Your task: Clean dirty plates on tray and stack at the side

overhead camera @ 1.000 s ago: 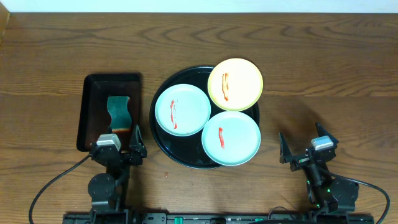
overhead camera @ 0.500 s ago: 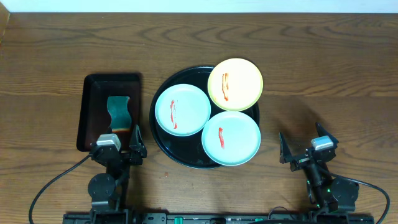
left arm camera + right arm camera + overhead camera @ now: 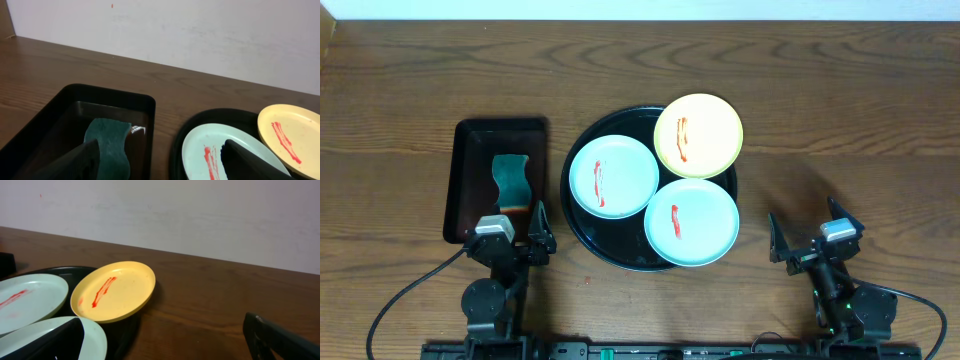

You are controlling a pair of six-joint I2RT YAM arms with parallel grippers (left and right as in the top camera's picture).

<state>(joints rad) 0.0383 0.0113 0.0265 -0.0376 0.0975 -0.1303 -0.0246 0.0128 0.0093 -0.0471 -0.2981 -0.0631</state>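
Well, nothing has moved, so cleaning hasn't begun: three dirty plates sit on the tray, and the left gripper and right gripper wait near, jaws wide open and empty.

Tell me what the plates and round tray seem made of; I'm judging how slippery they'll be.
Yellow plate, left mint plate, front mint plate: probably melamine or plastic, satin; even colour, thin rims, soft sheen. Round tray: likely glossy black plastic or lacquer; rim shows faint reflections.
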